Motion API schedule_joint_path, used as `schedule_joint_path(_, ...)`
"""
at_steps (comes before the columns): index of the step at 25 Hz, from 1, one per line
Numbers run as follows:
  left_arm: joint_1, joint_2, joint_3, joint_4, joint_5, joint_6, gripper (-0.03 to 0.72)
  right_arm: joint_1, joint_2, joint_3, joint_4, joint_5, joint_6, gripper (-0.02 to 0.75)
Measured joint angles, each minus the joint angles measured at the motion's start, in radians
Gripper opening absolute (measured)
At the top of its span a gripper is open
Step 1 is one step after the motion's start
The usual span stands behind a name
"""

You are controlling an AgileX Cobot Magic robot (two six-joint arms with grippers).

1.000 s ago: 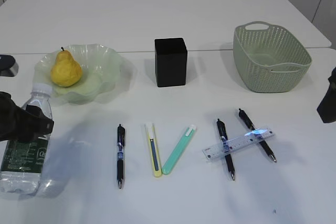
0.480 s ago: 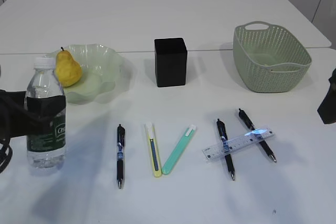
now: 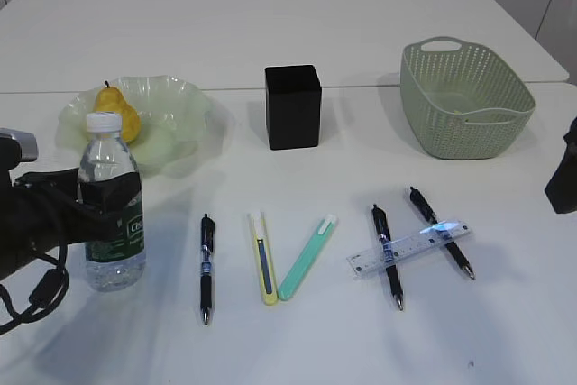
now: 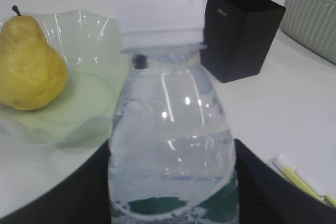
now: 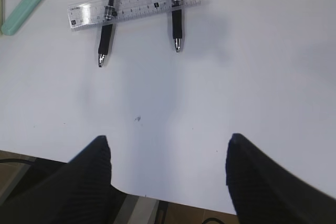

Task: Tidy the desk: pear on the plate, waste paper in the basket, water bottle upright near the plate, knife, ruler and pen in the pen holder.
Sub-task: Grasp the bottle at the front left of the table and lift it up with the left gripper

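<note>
The counter (image 3: 361, 33) carries every item. Basket (image 3: 464, 101), at 2 o'clock, shows no waste paper. Pear (image 3: 117, 114) sits on the plate (image 3: 185, 105) at 10 o'clock: done. Water bottle (image 3: 113, 214) stands upright near the plate, left end effector (image 3: 95, 214) clamped around it. Pen holder (image 3: 293, 105) appears unfilled; ruler (image 3: 410, 247), pens and knives remain. Right end effector (image 5: 168, 177) hangs apart, empty.

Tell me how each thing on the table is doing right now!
water bottle: upright, cap on, held by the left claw
pear: on the plate
pen holder: upright, nothing sticking out
basket: upright, looks empty
ruler: lying across two pens
right claw: open, holding nothing
</note>
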Motion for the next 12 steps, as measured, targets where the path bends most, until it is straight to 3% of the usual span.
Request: schedule_joint_path(12,0.000,0.089,-0.015,-0.049,-0.115,0.070,0.409,0.000,0.000,0.000,0.000,-0.006,0.001,0.505)
